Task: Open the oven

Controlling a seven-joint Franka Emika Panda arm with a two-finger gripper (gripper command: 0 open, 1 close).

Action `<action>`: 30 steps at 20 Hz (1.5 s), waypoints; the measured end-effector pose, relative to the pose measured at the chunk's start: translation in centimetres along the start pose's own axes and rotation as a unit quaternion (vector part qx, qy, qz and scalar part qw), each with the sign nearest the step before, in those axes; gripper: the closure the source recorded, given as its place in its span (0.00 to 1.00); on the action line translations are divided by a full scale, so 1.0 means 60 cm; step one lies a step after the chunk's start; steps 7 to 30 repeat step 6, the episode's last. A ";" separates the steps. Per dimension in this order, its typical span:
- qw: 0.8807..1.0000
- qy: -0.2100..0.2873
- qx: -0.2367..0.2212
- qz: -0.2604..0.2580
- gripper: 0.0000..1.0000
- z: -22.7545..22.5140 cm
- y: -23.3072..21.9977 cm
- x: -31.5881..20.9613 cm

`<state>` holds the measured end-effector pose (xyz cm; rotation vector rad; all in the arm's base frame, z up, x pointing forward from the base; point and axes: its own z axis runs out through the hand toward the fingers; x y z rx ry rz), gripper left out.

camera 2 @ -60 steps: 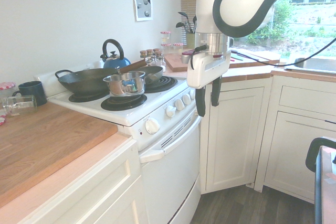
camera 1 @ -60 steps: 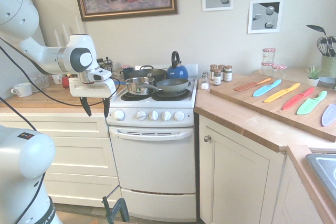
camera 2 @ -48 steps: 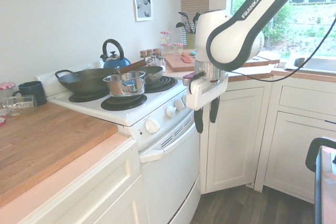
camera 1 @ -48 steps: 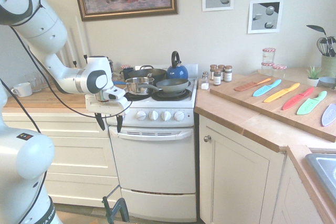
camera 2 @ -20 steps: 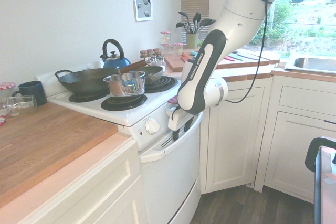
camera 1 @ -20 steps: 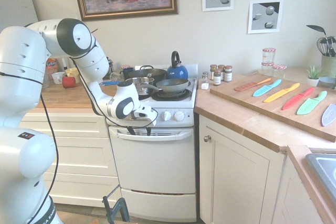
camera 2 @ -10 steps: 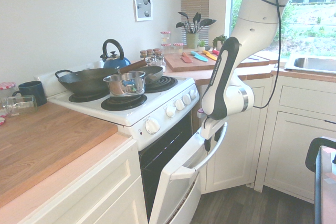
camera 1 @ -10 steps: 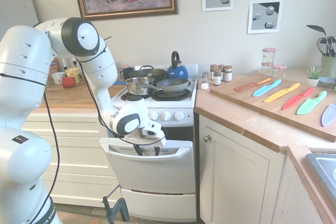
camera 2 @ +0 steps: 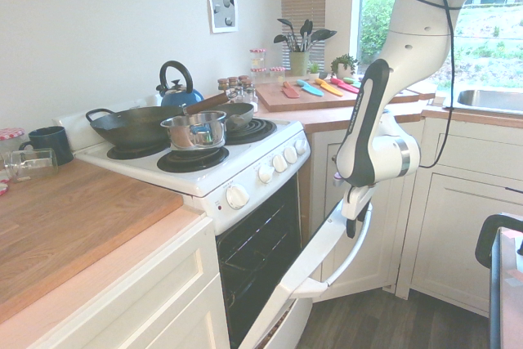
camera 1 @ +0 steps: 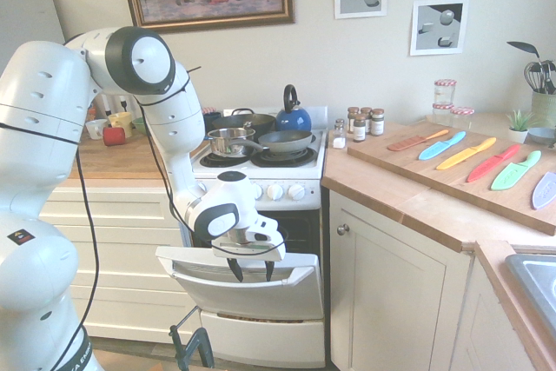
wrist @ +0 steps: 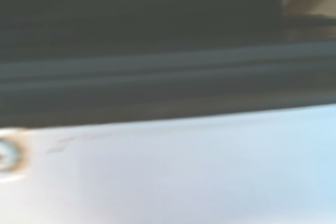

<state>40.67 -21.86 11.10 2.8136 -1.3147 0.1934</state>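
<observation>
1. Gripper: fingers parted, seemingly hooked behind the handle to draw it outward.
2. Door: tilted partway down, presumably needing further lowering.
3. Oven: between counters, pots on top, clear of the door's swing.

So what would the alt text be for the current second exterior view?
A robot arm's gripper is at the top of the partly lowered door of a white oven, its dark inside showing. Pans and a blue kettle sit on top.
</observation>
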 end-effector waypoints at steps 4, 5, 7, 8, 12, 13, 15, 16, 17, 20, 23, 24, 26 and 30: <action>0.999 -0.006 -0.023 0.040 0.00 -0.066 0.074 0.022; 0.999 -0.013 -0.031 0.038 0.00 -0.092 0.080 0.024; 0.998 -0.025 -0.040 0.030 0.00 -0.119 0.076 0.023; 0.998 -0.025 -0.040 0.030 0.00 -0.119 0.076 0.023; 0.998 -0.025 -0.040 0.030 0.00 -0.119 0.076 0.023; 0.998 -0.025 -0.040 0.030 0.00 -0.119 0.076 0.023; 0.998 -0.025 -0.040 0.030 0.00 -0.119 0.076 0.023; 0.998 -0.025 -0.040 0.030 0.00 -0.119 0.076 0.023; 0.998 -0.025 -0.040 0.030 0.00 -0.119 0.076 0.023; 0.998 -0.025 -0.040 0.030 0.00 -0.119 0.076 0.023; 0.998 -0.025 -0.040 0.030 0.00 -0.119 0.076 0.023; 0.998 -0.025 -0.040 0.030 0.00 -0.119 0.076 0.023; 0.998 -0.025 -0.040 0.030 0.00 -0.119 0.076 0.023; 0.998 -0.025 -0.040 0.030 0.00 -0.119 0.076 0.023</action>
